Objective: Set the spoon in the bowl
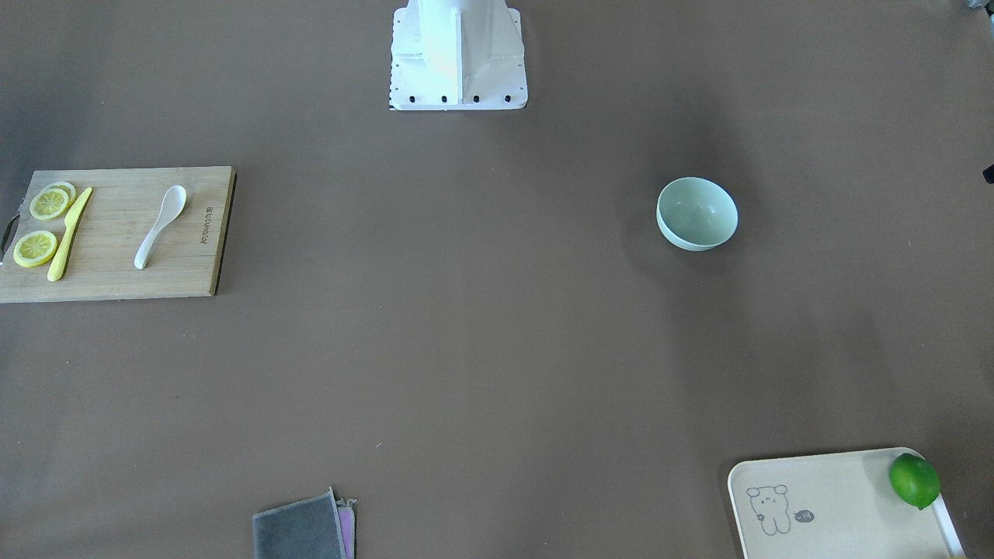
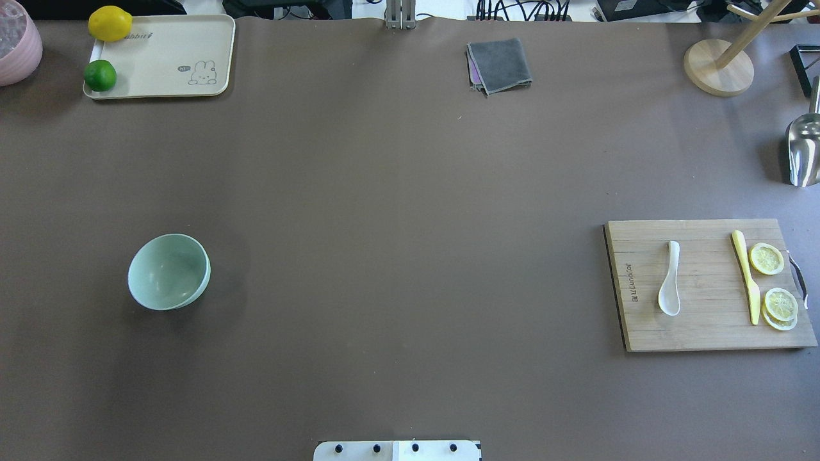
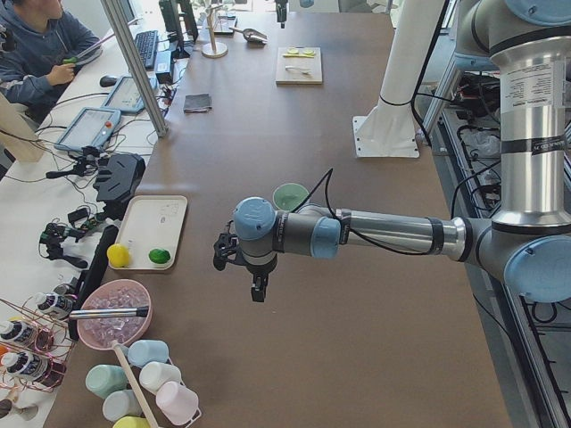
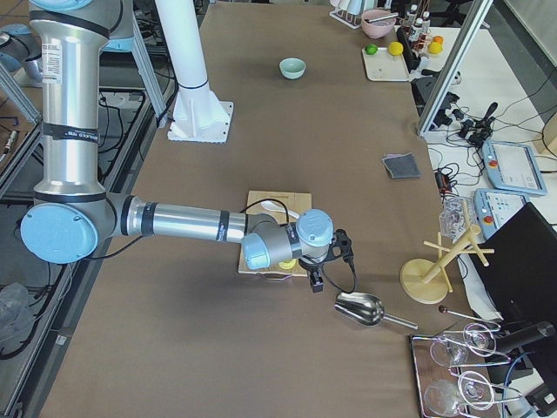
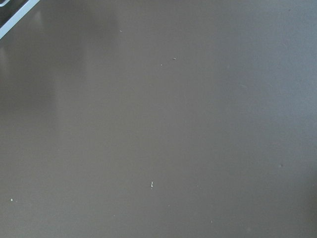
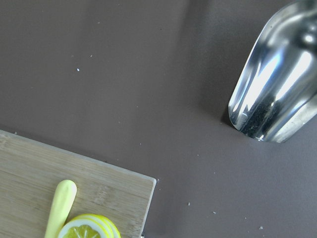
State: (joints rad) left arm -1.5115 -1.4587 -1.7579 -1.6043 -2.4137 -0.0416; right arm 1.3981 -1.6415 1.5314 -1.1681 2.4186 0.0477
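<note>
1. Left gripper [image 3: 258, 291] hangs above bare table; whether it is open cannot be told.
2. Bowl [image 2: 168, 271] stands empty, left half.
3. Spoon [image 2: 670, 287] lies on the cutting board [image 2: 698, 326], well apart from the bowl.
4. Right gripper [image 4: 316, 280] hovers beyond the board; it is open. Judgement: pickup not begun; it must reach the spoon handle.

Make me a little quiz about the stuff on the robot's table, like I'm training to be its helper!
1. True or false: the spoon already lies inside the bowl.
2. On the cutting board, what lies between the spoon and the lemon slices? A) a fork B) a yellow knife C) a sponge
3. Fill the gap: the tray holds a lime and a ____.

Key: 1 false; 2 B; 3 lemon.
</note>
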